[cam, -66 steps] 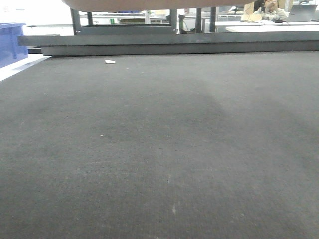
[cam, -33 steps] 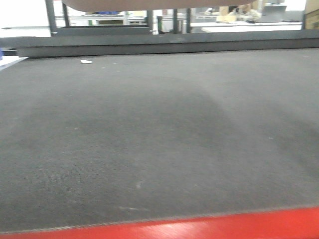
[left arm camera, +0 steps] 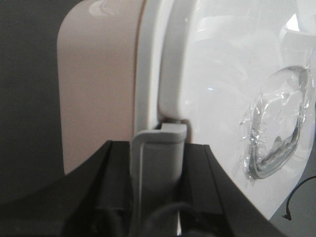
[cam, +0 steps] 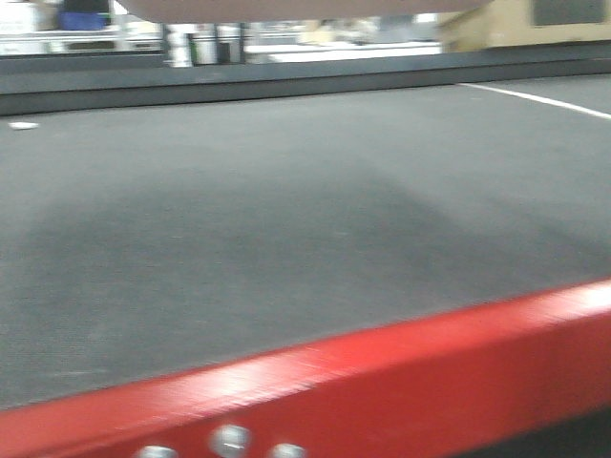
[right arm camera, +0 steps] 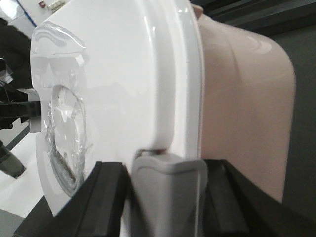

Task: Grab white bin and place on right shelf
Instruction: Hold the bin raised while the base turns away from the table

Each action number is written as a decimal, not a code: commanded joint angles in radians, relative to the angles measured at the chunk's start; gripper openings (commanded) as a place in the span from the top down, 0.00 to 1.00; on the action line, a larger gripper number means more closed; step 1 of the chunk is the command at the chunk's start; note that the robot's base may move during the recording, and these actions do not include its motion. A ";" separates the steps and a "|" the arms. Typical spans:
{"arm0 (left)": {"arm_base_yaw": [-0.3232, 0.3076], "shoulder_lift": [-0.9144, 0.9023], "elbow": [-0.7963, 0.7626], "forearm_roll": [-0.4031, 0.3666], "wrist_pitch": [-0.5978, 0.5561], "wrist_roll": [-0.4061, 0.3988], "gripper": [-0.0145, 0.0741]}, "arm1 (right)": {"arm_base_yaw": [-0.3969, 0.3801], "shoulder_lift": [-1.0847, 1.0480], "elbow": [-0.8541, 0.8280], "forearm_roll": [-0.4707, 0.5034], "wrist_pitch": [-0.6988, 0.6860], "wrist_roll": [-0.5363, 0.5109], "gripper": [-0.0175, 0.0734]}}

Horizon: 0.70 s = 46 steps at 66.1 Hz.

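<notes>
Red table edge [cam: 401,372] now fills far more of the front view than before. At either end, the left gripper [left arm camera: 158,168] and the right gripper [right arm camera: 168,187] clamp the white bin [left arm camera: 94,98], which hangs between them.

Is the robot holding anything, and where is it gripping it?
Yes: the white bin, between both arms. The left gripper and right gripper each appear clamped around a grey latch at the lid edge.

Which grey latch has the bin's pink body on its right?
The right-wrist latch; the left-wrist latch has the body of the white bin on its left instead.
</notes>
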 commanded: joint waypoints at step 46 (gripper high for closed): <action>-0.030 -0.031 -0.032 -0.106 0.157 0.019 0.97 | 0.026 -0.040 -0.038 0.217 0.217 -0.017 0.73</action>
